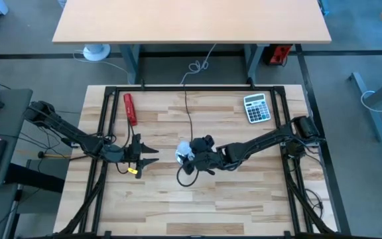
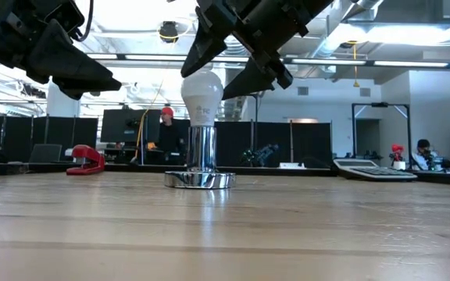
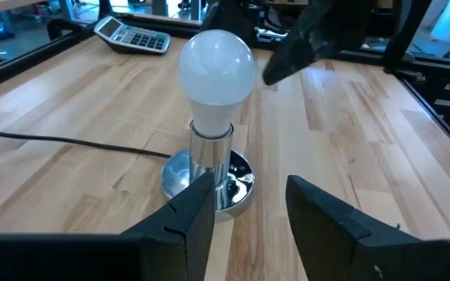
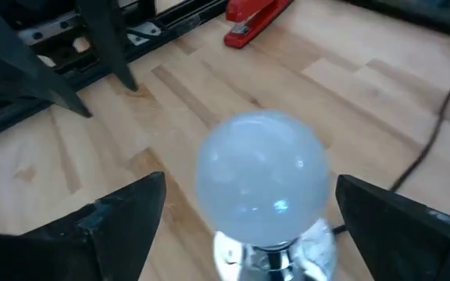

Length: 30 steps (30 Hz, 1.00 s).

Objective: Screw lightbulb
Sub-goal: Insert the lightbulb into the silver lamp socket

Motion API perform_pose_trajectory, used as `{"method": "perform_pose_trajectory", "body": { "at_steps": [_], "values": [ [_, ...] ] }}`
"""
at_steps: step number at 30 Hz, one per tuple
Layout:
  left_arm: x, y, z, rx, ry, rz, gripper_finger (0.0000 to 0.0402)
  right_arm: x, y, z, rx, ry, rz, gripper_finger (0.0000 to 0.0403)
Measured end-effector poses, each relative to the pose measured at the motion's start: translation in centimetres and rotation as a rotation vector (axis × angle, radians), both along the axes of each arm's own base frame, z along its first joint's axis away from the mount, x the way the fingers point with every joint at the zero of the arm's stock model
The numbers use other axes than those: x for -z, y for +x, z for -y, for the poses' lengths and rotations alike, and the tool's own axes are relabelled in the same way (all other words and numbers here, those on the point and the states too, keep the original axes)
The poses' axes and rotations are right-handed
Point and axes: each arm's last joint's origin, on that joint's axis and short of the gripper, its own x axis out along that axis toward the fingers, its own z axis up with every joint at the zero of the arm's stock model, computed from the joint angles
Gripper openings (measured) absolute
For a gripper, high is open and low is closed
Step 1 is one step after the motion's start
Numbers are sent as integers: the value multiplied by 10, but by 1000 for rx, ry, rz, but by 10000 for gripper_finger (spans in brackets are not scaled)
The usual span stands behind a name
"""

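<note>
The white lightbulb (image 2: 201, 92) stands upright with its base in the shiny metal socket (image 2: 200, 178) at mid-table; it shows large in the right wrist view (image 4: 260, 176). My right gripper (image 4: 250, 187) is open and comes at the bulb from the right and above. Its fingers stand on either side of the glass globe, with gaps showing. My left gripper (image 3: 248, 199) is open and hovers left of the socket (image 3: 237, 176), pointing at it. It is clear of the lightbulb (image 3: 216, 66).
The socket's black cord (image 1: 188, 109) runs to the far edge. A red stapler (image 1: 130, 108) lies at the far left and a calculator (image 1: 256, 107) at the far right. A small yellow tag is attached to the left gripper. Bare wood spans the near half.
</note>
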Motion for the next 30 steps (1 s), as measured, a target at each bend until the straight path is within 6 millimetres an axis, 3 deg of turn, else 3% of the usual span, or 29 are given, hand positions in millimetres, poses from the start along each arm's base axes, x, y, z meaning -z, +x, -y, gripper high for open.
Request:
{"method": "perform_pose_trajectory", "body": {
  "at_steps": [6,11,19,24,30],
  "values": [
    [-1,0,0,0,-3,6,148,-19,-11,0,27,-103,-5,382],
    [-1,0,0,-7,-1,7,148,-50,-25,-7,-2,-140,53,382],
    [-5,-2,-1,-20,13,38,148,-90,-61,-44,-205,-325,49,378],
    [-11,-5,-4,-28,22,72,148,-86,-86,-60,-126,-431,-52,342],
    [-13,-3,-11,-88,62,78,148,-51,-103,-62,-61,-404,-95,258]
  ]
}}
